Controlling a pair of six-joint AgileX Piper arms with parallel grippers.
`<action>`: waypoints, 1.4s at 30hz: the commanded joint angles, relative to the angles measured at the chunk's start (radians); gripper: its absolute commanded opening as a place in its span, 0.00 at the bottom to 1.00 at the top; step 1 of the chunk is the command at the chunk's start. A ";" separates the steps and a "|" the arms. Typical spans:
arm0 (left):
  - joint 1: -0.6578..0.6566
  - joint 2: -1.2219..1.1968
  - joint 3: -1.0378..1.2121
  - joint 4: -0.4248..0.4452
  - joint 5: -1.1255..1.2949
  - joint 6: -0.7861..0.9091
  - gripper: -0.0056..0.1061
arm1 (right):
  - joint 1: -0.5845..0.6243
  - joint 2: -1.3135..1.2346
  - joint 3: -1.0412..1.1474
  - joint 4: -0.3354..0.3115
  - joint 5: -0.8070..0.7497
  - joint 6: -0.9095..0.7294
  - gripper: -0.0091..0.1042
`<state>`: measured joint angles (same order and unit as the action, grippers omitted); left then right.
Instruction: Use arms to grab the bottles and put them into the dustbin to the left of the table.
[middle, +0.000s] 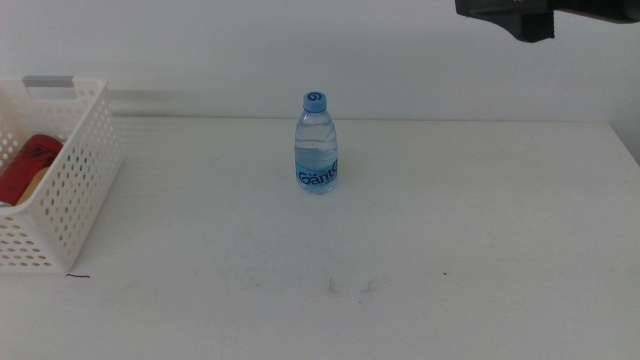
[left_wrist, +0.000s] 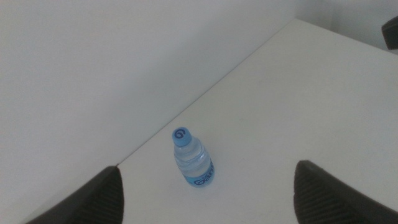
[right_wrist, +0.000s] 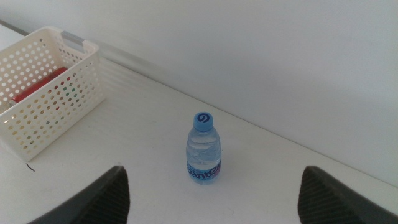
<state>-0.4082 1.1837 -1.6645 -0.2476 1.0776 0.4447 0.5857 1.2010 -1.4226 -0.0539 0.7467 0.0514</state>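
Faint scuff marks (middle: 350, 287) lie on the bare front of the white counter (middle: 480, 230), nearest my middle camera. I see part of one arm in that view.

Left end effector (left_wrist: 208, 198): both dark jaws stand wide apart, holding nothing, raised above the counter. From my left wrist camera, the small blue-capped water bottle (left_wrist: 192, 158) stands ahead of this end effector, roughly in line with the gap between its jaws and clear of both.

Right end effector (right_wrist: 214, 198): jaws likewise spread wide and empty, also raised. From my right wrist camera, the same bottle (right_wrist: 203, 148) stands ahead of the gap, untouched by either jaw.

I record the bottle (middle: 316, 143) upright on the counter, cap on, blue lettering on its lower body, near the far edge and apart from everything else.

White perforated dustbin (right_wrist: 43, 93) sits further ahead of the right end effector and off to one side, well apart from the bottle, at the counter's left end. Its rim carries a grey strip (middle: 49, 83). Inside, a red item (middle: 27, 163) lies against the wall; I cannot identify it further.

Beyond the counter is a plain white wall (middle: 300, 50).
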 joint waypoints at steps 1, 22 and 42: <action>-0.001 -0.003 -0.003 -0.003 -0.017 -0.003 0.89 | 0.003 -0.012 -0.001 -0.009 -0.006 0.002 0.87; -0.035 -0.100 0.421 0.072 -0.460 -0.157 0.89 | 0.003 -0.010 -0.001 -0.009 -0.007 0.002 0.87; -0.091 0.321 1.123 0.333 -1.845 -0.605 0.89 | 0.003 -0.010 -0.001 -0.007 -0.009 0.002 0.87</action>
<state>-0.4967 1.4743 -0.5363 0.1106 -0.6911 -0.1510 0.5857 1.1993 -1.4226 -0.0539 0.7476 0.0553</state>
